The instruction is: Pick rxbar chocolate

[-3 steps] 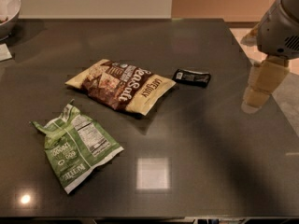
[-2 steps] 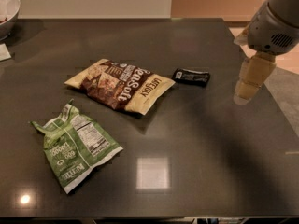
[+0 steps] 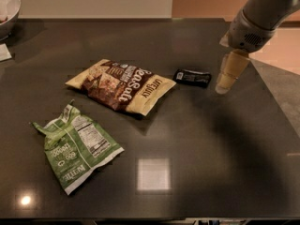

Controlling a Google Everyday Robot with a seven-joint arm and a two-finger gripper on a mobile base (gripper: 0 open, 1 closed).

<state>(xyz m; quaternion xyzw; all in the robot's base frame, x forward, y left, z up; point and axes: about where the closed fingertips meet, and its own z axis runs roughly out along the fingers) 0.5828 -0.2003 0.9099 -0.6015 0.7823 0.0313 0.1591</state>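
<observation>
One gripper point(image 3: 223, 83), moved nearer rxbar chocolate point(image 3: 192, 77)

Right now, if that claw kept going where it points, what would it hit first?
Probably the dark tabletop beside the rxbar chocolate; the claw hangs just past its end, depth unclear.

Pale grey, rounded arm point(image 3: 265, 11) with a vented grille point(image 3: 253, 39); its cream, tapered tool point(image 3: 224, 85) sits upper right.
</observation>
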